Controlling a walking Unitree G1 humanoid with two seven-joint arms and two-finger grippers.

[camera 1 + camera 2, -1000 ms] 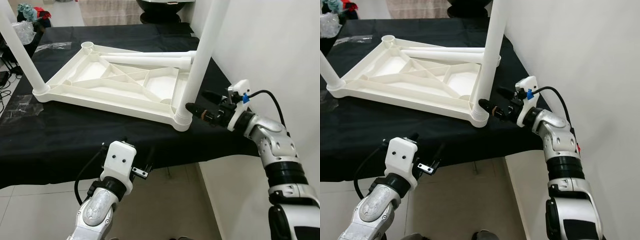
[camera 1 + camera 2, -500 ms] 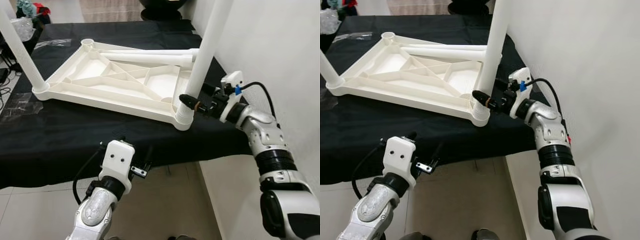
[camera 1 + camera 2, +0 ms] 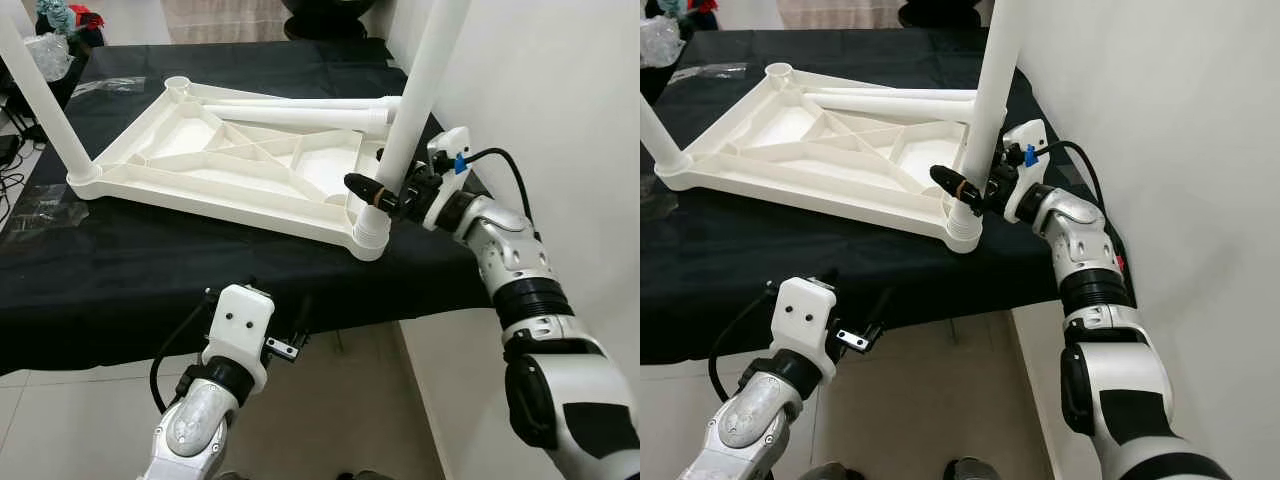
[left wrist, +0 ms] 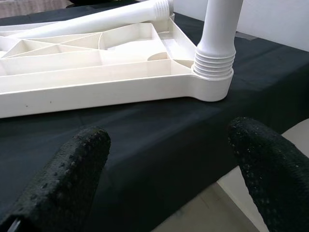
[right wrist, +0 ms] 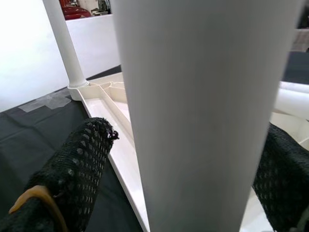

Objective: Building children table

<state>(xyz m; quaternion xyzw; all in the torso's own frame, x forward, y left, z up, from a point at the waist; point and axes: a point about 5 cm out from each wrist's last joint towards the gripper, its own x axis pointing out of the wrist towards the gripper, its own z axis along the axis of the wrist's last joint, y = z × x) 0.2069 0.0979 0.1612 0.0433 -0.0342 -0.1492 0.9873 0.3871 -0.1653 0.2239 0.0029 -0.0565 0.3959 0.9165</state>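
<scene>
A white plastic tabletop (image 3: 230,165) lies upside down on the black-covered table (image 3: 150,260). One leg (image 3: 415,100) stands upright in its near right corner and another leg (image 3: 45,100) in the near left corner. Two loose legs lie across the far side. My right gripper (image 3: 375,185) is open, its black fingers (image 5: 77,169) on either side of the near right leg (image 5: 203,96), low down above the threaded base (image 4: 215,63). My left gripper (image 4: 169,159) is open, at the table's front edge, facing that same corner.
A white wall (image 3: 560,90) runs close along the table's right side. The far corner socket (image 3: 176,88) of the tabletop stands open. Plastic bags and clothes (image 3: 55,40) lie at the far left. Tiled floor (image 3: 330,420) shows in front of the table.
My right gripper has moved left and forward, from beside the leg's base to straddling the leg. The left arm has stayed about where it was.
</scene>
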